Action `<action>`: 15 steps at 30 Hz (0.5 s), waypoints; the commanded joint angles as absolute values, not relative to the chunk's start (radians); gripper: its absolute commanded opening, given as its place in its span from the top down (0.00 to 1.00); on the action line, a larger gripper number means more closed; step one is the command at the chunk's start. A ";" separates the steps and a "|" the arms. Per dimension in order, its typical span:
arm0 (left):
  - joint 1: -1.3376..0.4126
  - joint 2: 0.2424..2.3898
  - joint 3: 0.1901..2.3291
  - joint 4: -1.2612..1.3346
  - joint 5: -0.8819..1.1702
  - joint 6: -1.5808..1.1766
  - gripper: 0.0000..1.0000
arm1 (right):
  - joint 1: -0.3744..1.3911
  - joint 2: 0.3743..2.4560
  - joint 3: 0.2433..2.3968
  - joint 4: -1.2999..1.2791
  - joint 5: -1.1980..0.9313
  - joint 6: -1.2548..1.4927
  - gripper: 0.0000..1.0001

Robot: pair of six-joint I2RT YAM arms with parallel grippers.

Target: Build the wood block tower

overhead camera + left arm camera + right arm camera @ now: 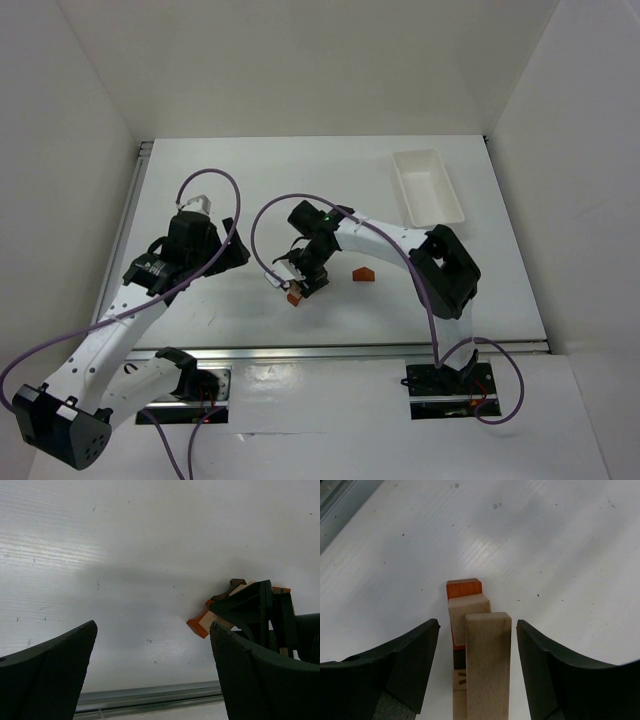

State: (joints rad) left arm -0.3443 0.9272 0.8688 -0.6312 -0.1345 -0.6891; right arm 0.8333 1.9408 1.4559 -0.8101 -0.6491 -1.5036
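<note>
1. Fingers (415, 660) of your right gripper (478, 626) stand apart on either side of a pale tan bar (488, 665), with a gap showing on both sides; nothing is clamped, and the spacing looks meant to bracket the bar without nudging it.
2. Your wood block tower (295, 296) sits around the middle of the table (250, 170), toward the near edge, directly under that gripper; the right wrist view shows an orange-red block (464, 587) at the far end, a pale tan cube (469, 609) seemingly resting on it, and the tan bar nearest the camera above a dark piece (459, 657); you cannot tell from here exactly how they bear on one another.
3. Your left gripper (152, 626) hangs to the left of the stack, fingers spread wide and holding nothing; it sits high and aimed at the blocks, probably so as not to crowd the right arm.
4. An orange-red house-shaped piece (363, 274) lies alone to the right of the stack, apart from it; by its shape it is likely the roof, so it goes on last.
5. Your white tray (428, 187) stands at the far right, well apart from the work.
6. Mind the narrow stack; a sideways brush from either finger could topple it.
</note>
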 commanded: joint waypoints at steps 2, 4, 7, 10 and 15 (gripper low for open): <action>-0.348 0.925 0.891 -0.634 -0.152 -0.710 0.01 | 0.851 1.905 1.439 -0.778 -0.657 -1.482 0.29; -0.348 0.925 0.891 -0.634 -0.152 -0.710 0.01 | 0.851 1.896 1.430 -0.778 -0.647 -1.470 0.29; -0.348 0.925 0.891 -0.634 -0.152 -0.710 0.01 | 0.851 1.896 1.430 -0.765 -0.647 -1.470 0.30; -0.348 0.925 0.891 -0.634 -0.152 -0.710 0.01 | 0.851 1.887 1.420 -0.765 -0.647 -1.460 0.31; -0.348 0.925 0.891 -0.634 -0.152 -0.710 0.01 | 0.851 1.878 1.402 -0.744 -0.647 -1.450 0.33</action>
